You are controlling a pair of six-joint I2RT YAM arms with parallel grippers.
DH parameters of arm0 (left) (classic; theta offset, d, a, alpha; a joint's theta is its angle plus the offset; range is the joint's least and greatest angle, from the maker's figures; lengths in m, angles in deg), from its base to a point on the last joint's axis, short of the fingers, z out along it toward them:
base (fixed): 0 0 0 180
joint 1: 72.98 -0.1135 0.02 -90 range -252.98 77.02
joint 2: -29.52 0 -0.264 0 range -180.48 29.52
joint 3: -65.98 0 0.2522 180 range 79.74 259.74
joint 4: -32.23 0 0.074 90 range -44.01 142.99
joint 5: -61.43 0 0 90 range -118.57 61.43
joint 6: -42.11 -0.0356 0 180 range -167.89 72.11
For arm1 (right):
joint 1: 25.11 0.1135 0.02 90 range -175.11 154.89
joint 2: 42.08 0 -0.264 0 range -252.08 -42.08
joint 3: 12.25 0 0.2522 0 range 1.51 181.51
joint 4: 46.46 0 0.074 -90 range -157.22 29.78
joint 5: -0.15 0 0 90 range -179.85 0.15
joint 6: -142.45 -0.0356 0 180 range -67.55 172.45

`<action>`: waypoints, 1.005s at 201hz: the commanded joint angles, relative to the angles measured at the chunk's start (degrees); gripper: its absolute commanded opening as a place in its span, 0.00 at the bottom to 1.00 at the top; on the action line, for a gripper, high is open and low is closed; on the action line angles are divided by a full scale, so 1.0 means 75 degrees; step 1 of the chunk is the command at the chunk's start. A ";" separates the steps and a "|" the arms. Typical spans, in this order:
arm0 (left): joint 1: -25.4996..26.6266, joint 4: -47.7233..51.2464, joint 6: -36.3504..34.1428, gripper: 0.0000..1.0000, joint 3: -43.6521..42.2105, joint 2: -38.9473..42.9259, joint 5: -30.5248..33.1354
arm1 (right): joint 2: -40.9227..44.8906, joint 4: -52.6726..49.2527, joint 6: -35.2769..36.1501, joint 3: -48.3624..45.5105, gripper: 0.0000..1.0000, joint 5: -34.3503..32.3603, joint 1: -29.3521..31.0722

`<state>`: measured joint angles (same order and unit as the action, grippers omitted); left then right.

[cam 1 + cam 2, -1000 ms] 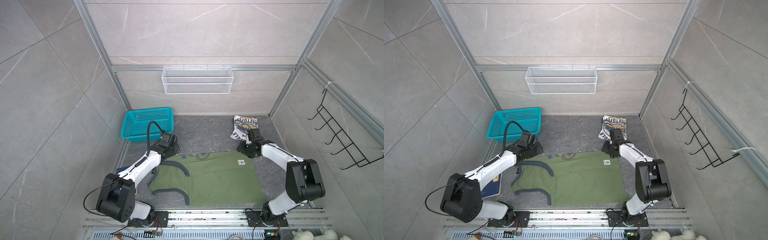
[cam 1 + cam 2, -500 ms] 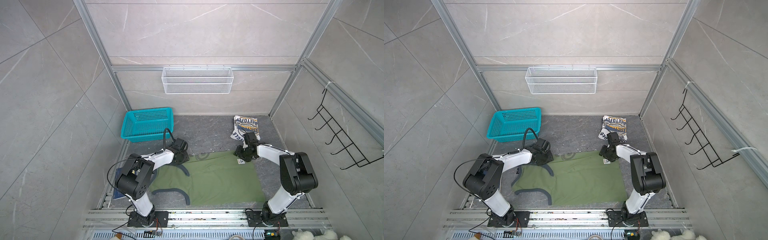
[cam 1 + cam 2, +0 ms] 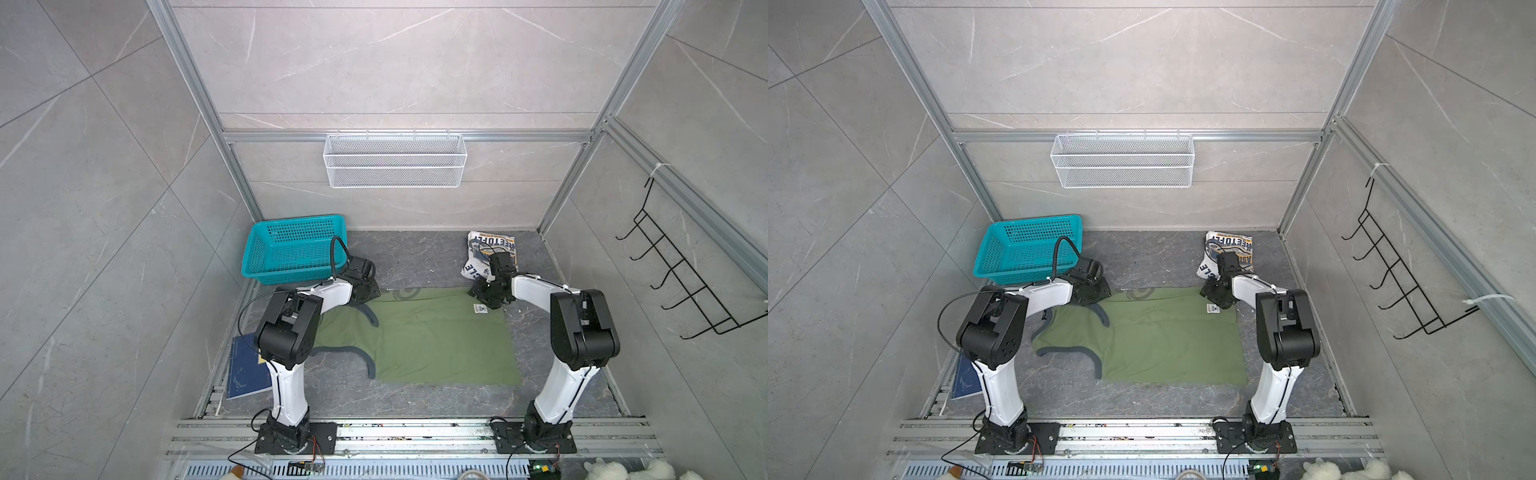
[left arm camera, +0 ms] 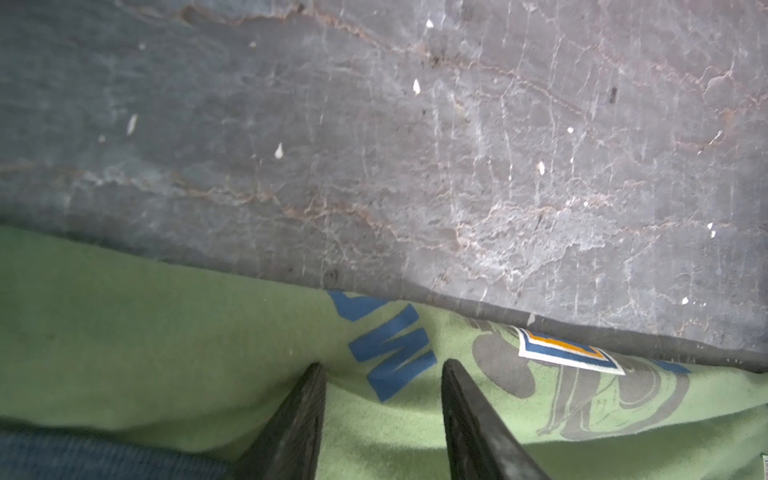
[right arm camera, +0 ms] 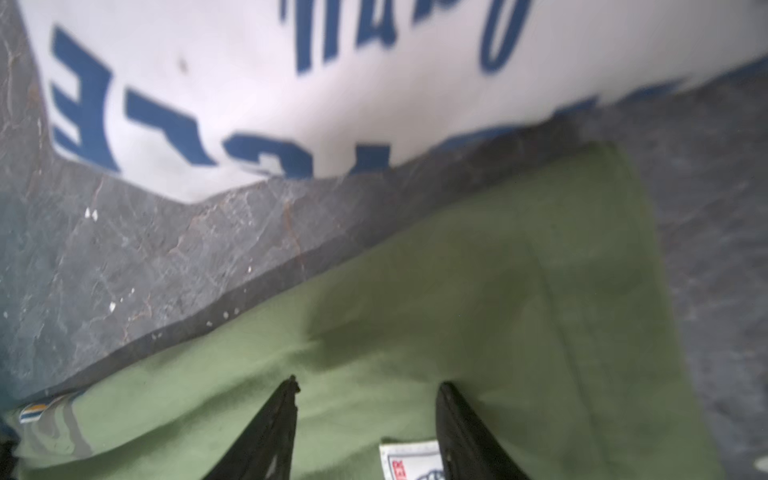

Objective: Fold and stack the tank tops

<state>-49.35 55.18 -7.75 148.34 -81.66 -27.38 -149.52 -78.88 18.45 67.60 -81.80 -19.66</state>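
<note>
The white tank top (image 3: 491, 244) bears blue letters "CLE"; rest illegible.

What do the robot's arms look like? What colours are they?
The left arm and right arm have smooth white shells and chunky black joints. A black cable loops beside the left one. The left tool and right tool each end in two flat, dark, tapering fingers.

Left arm (image 3: 332, 293): elbow raised at lower left of both top views, forearm reaching up-frame, left gripper (image 4: 380, 365) tipped down, jaws parted. Right arm (image 3: 536, 291): mirrored at lower right, right gripper (image 5: 368, 380) tipped down, jaws parted.
</note>
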 commanded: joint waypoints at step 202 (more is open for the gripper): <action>-0.3245 0.2396 0.0741 0.55 -0.4815 0.6172 -0.0656 | 0.5649 -0.3269 -0.0074 -0.3118 0.58 -0.0906 0.1260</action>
<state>-73.37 76.42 -1.83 112.06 -34.03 -29.81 -108.62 -99.05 21.29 45.72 -83.85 -10.48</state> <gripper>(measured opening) 0.592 0.582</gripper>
